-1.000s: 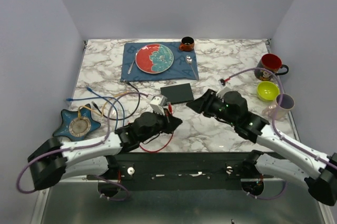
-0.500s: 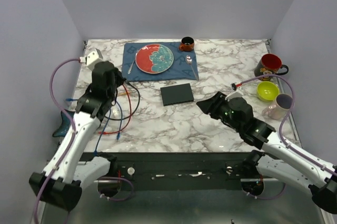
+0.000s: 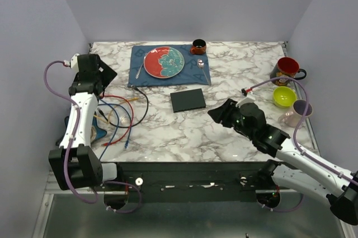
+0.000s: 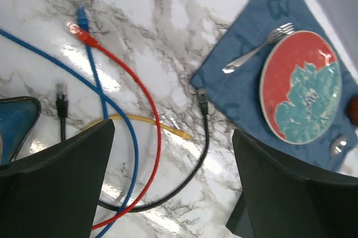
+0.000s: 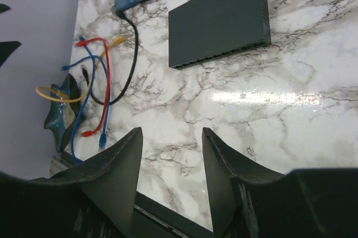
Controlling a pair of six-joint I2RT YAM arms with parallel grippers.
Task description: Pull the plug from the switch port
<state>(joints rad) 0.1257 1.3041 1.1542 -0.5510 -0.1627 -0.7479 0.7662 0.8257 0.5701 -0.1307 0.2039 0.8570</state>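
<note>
Switch (image 3: 188,99) position is found mid-table, just off the near edge of the cloth placemat (image 3: 140,73), its long axis roughly along the near edge of the glossy marble table (image 3: 235,70). A flat, matte, dark box is seen, with no plug in its sockets. It is faced from the near right by the nearer right gripper (image 5: 170,137), held half-open and empty. The left gripper (image 4: 173,131) is spread wide over loose cables (image 4: 137,154) at the left edge.

Faint letters on the blue placemat (image 4: 246,89) cannot be read.
</note>
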